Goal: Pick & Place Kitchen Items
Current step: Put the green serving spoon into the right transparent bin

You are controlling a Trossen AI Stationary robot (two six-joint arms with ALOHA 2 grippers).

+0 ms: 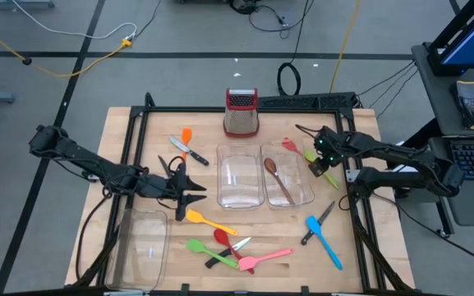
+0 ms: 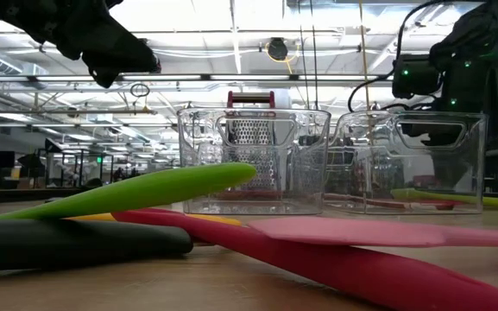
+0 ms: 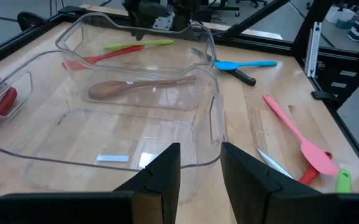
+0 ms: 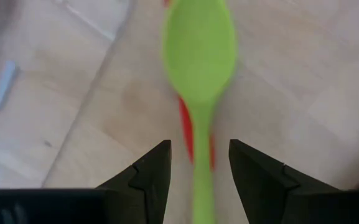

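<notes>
- Utensils lie loose on the tabletop (image 1: 130,123) near its front edge — pink spatula (image 1: 265,258), green spatula (image 1: 210,251), yellow one (image 1: 208,220).
- Midway, a brown spoon (image 1: 278,179) lies inside one clear tray (image 1: 288,175); most sorting is left, I judge.
- Left gripper (image 1: 194,190) hovers, fingers apart, empty.
- Farther off, right gripper (image 4: 198,163) straddles the green spoon (image 4: 199,74) — fingers apart beside its handle, bowl pointing straight ahead of them.

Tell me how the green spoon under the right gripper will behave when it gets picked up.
The green spoon looks like thin plastic, so probably light and fairly stiff. Its narrow, smooth handle runs between the open fingers of the right gripper, so it may pivot or slip if gripped off-centre. It lies across a red utensil, which might shift as the spoon lifts.
</notes>
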